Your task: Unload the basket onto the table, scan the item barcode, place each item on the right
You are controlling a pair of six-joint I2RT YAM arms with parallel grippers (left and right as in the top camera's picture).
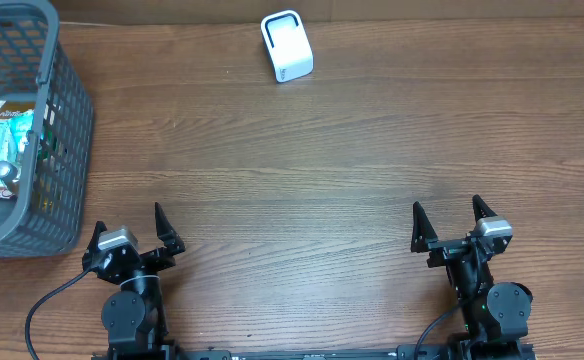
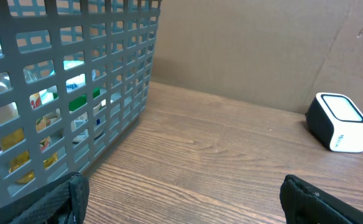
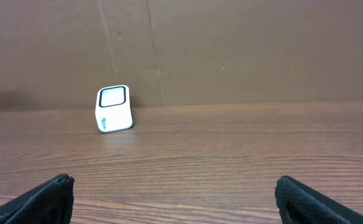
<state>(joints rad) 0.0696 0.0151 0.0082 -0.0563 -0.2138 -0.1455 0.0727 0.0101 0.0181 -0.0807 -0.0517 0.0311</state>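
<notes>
We hold our left gripper [image 1: 129,225] and right gripper [image 1: 447,208] low and well apart, both empty, fingers [image 1: 419,228] spread wide and pointing straight ahead, left arm [image 1: 124,310] and right arm [image 1: 497,305] folded behind them.

A small white plastic scanner box [image 1: 287,46] with rounded corners and a dark-rimmed window stands near the far edge of the wooden table [image 1: 322,200], by itself. The packaged items [image 1: 0,150] (white, green and yellow wrappers, print too small to read) lie heaped inside the grey plastic lattice basket [image 1: 72,130] at far left.
</notes>
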